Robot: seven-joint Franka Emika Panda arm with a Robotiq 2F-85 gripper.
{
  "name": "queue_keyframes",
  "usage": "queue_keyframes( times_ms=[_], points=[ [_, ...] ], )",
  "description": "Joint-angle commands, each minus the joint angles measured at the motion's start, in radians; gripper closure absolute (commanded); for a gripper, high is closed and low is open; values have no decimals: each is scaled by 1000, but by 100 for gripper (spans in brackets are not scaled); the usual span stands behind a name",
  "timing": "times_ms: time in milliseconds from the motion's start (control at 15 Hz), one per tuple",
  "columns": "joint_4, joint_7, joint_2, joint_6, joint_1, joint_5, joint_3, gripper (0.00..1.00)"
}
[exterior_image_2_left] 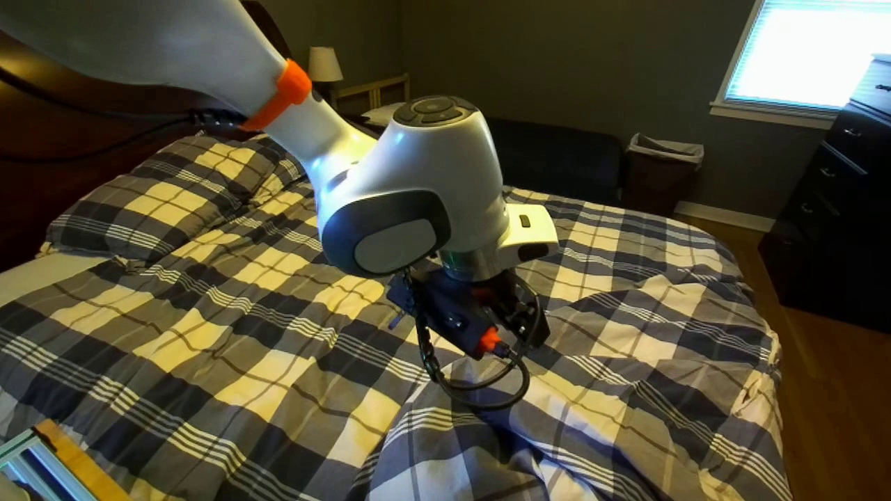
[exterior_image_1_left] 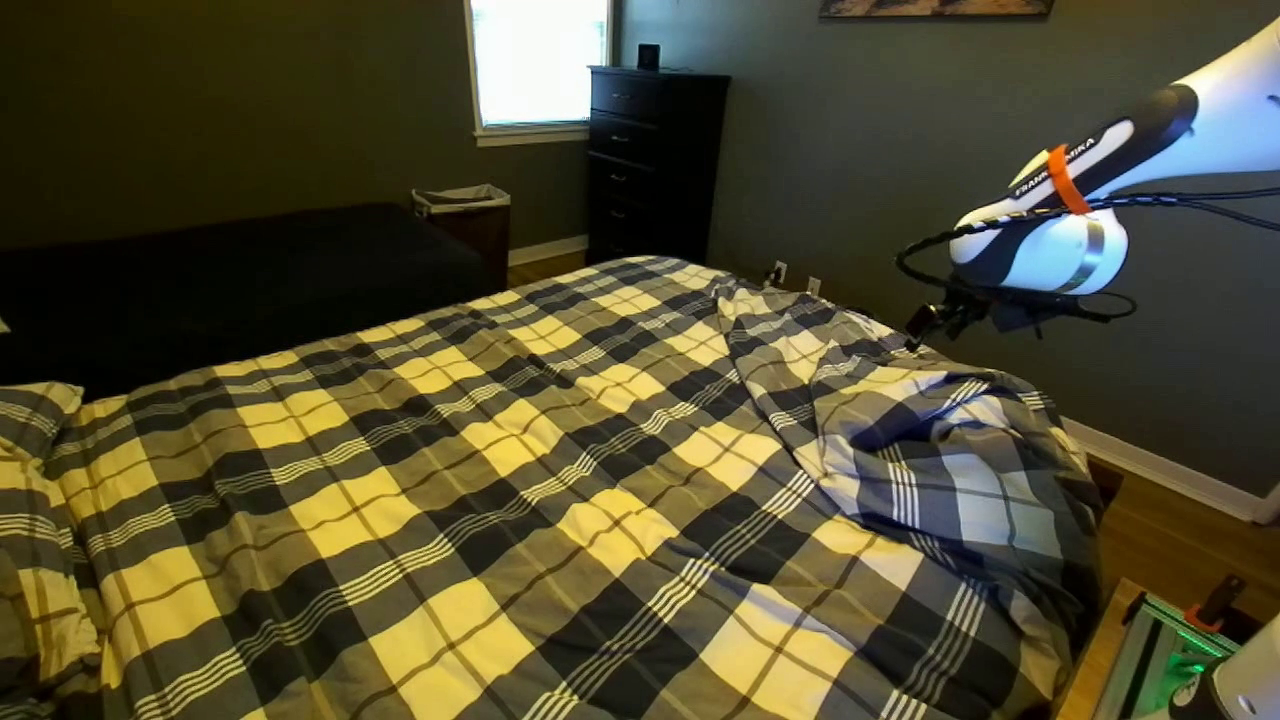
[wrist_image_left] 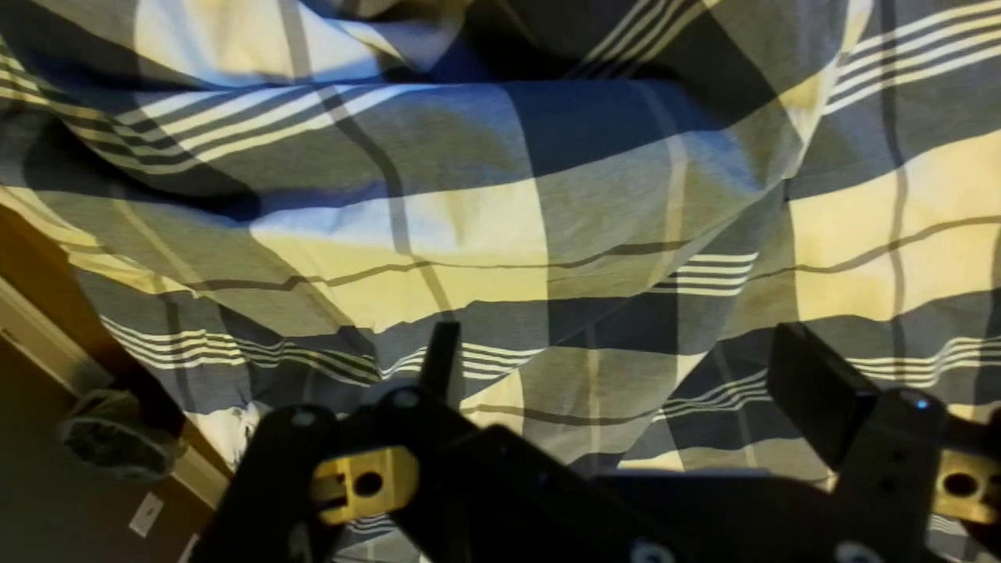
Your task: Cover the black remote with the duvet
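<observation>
In an exterior view the white arm (exterior_image_1_left: pixel 1235 115) reaches in from the upper right, slants down to the left and bends, so that the gripper (wrist_image_left: pixel 614 360) hangs beneath it, near the rumpled part of the duvet (exterior_image_1_left: pixel 500 435). In an exterior view the arm enters from the upper left and slopes down over the bed (exterior_image_2_left: pixel 52 278), with a black cable (exterior_image_2_left: pixel 426 344) looping under its end. The gripper is unclenched: in the wrist view its fingers (wrist_image_left: pixel 444 363) stand well apart, with the checked duvet visible in the gap. The fingertips do not touch it. In both exterior views the duvet lies spread across the bed, flatter toward the pillow (exterior_image_2_left: pixel 184 188) and heaped into folds close to the gripper. Where the black remote lies cannot be told. Lettering on the arm starts with "FRAN" and ends with "MIKA"; an orange band (exterior_image_1_left: pixel 1068 182) crosses the words in the middle.
</observation>
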Motion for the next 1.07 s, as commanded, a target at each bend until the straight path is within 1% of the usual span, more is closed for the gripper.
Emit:
queue_keyframes(
  times_ms=[0, 67, 200, 333, 467, 533, 1000],
  points=[
    [-14, 153, -15, -34, -8, -249, -40, 0],
    [-13, 173, -22, -54, -8, -295, -45, 0],
    [-14, 184, -38, -97, -8, -349, -44, 0],
    [-17, 173, -56, -148, -8, -365, -36, 0],
    [-17, 166, -71, -193, -6, -357, -30, 0],
    [-5, 155, -39, -146, -10, -333, -30, 0],
    [-4, 155, -43, -151, -9, -333, -29, 0]
  ],
)
